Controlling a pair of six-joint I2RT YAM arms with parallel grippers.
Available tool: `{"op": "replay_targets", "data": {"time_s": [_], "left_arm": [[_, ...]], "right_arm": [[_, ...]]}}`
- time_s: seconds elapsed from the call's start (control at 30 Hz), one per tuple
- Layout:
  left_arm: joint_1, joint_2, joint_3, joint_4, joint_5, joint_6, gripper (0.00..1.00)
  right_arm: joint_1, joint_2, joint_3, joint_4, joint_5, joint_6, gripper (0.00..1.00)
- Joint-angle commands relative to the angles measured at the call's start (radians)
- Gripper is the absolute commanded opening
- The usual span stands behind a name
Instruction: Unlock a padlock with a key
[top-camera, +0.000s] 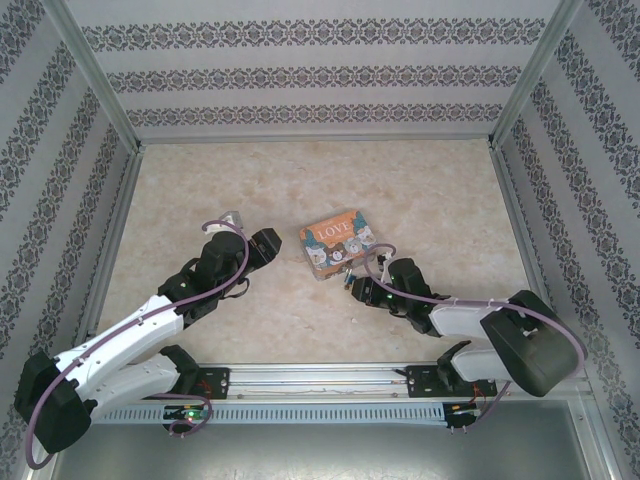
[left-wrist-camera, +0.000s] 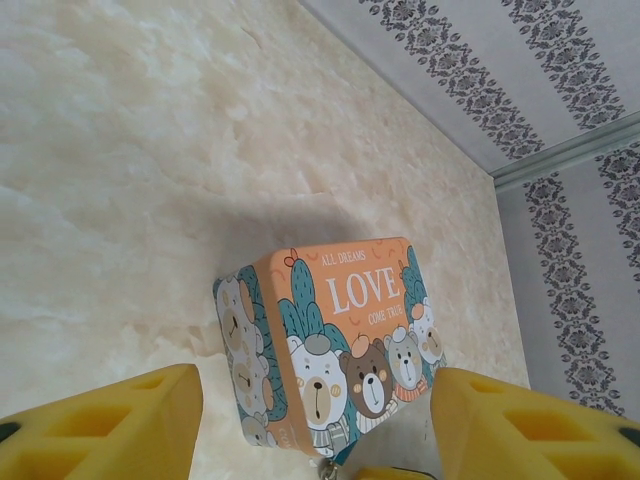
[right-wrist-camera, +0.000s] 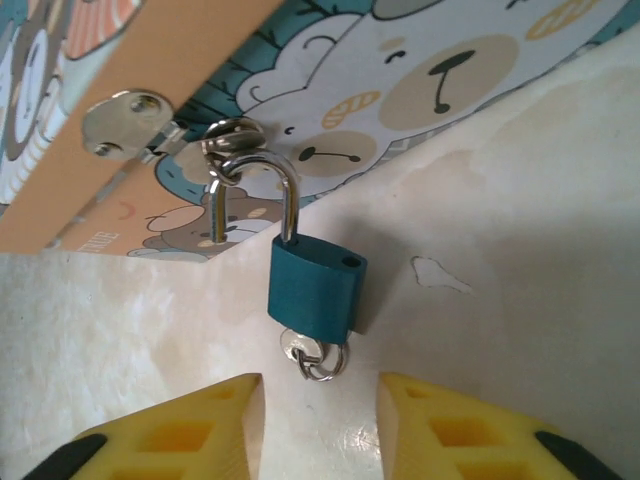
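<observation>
The teal padlock (right-wrist-camera: 315, 295) hangs by its silvery shackle (right-wrist-camera: 262, 175) from the metal hasp of the orange "LOVE" box (right-wrist-camera: 330, 60). One shackle leg stands free of the body, and its hole is empty. The key (right-wrist-camera: 305, 350), with a small ring, sticks in the padlock's underside. My right gripper (right-wrist-camera: 320, 430) is open just below the key and holds nothing; from above it (top-camera: 352, 287) sits at the box's near edge. My left gripper (left-wrist-camera: 315, 405) is open, its yellow fingers (left-wrist-camera: 110, 425) well above the table to the left of the box without touching it.
The box (top-camera: 338, 243) lies mid-table on the pale marble-patterned surface (top-camera: 420, 200), with my left gripper (top-camera: 268, 246) raised off to its left. Patterned walls (top-camera: 320, 75) with metal frame posts enclose the table. A small chip mark (right-wrist-camera: 440, 275) shows on the surface beside the padlock.
</observation>
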Motion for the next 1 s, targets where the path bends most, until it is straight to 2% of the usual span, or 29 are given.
{"op": "replay_targets", "data": {"time_s": [0.0, 0.1, 0.37, 0.63, 0.8, 0.97], "left_arm": [[0.002, -0.027, 0.000, -0.047, -0.030, 0.012, 0.62], [0.002, -0.031, -0.003, -0.052, -0.041, 0.014, 0.62], [0.008, -0.034, 0.014, -0.074, -0.059, 0.044, 0.68], [0.015, -0.039, 0.004, -0.054, -0.070, 0.075, 0.75], [0.026, -0.042, -0.007, -0.032, -0.063, 0.110, 0.82], [0.045, -0.049, -0.016, -0.010, -0.035, 0.155, 0.97]], "right_arm": [[-0.019, -0.033, -0.005, -0.063, 0.024, -0.027, 0.39], [-0.029, -0.077, 0.004, -0.107, 0.028, -0.046, 0.44], [-0.068, -0.215, 0.027, -0.246, 0.088, -0.112, 0.66], [-0.124, -0.307, 0.048, -0.325, 0.095, -0.141, 0.97], [-0.150, -0.340, 0.051, -0.338, 0.092, -0.149, 0.98], [-0.175, -0.361, 0.053, -0.336, 0.104, -0.153, 0.98]]}}
